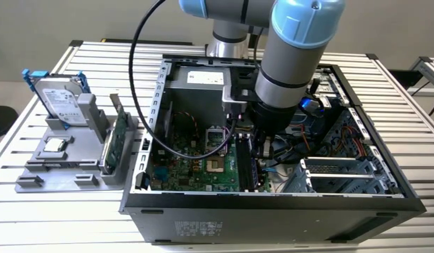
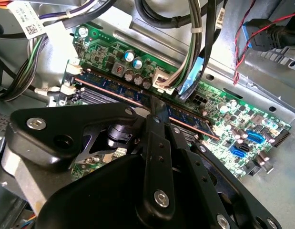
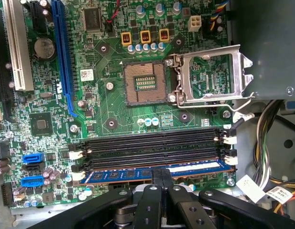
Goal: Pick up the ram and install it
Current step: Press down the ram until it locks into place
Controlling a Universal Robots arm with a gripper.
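While three black slots (image 3: 152, 143) sit bare, the end effector (image 3: 162, 175) grips one ram (image 3: 152, 172).

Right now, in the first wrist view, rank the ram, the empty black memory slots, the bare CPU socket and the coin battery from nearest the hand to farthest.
1. Ram: at the hand, in the slot closest to it.
2. Black slots: just beyond the ram.
3. CPU socket: mid-board, past the slots.
4. Coin battery: far corner, near the white slot.
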